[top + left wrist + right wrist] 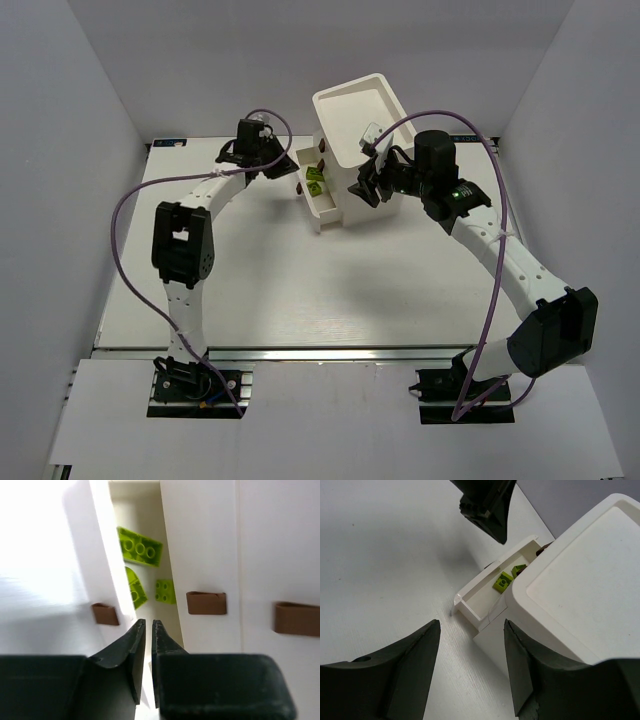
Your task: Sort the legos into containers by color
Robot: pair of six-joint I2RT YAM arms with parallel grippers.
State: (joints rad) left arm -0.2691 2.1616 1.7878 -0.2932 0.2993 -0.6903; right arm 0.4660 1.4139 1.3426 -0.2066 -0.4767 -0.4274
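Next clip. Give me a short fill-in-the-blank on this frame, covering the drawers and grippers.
1. The bricks lying in the open drawer are all ____ in colour.
2. The left wrist view shows ____ bricks in that drawer.
3. The right gripper has its jaws ____.
4. Each drawer knob is dark ____.

Missing words: yellow-green; three; open; brown.
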